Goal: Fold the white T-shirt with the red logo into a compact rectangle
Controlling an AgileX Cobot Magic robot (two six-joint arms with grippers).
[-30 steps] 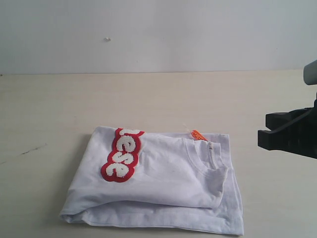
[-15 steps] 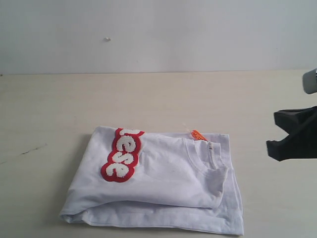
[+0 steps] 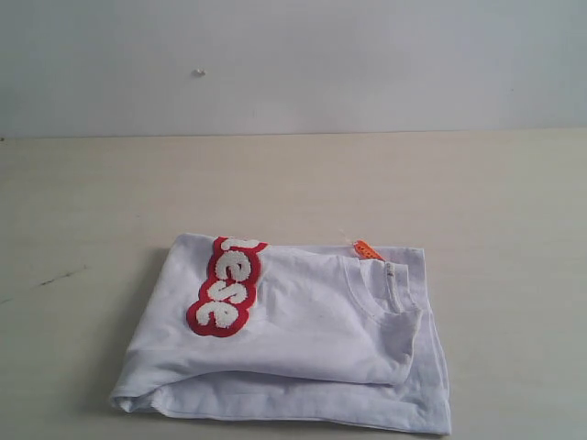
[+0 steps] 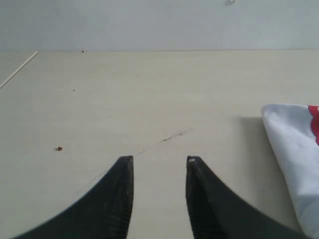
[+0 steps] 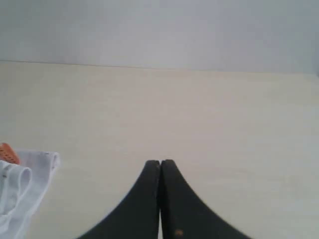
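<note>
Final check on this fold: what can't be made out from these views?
1. Logo: the exterior view shows only its last letters; the rest turns under at the fold.
2. T-shirt sleeves and lower layers: hidden by the top layer.
3. Neck tag: too small to read.
4. Left gripper and right gripper: outside the exterior view; each wrist view catches only a shirt corner, cut by the frame edge.

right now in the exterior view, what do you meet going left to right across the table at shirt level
dark scuff mark → red logo on the white T-shirt → orange neck tag
</note>
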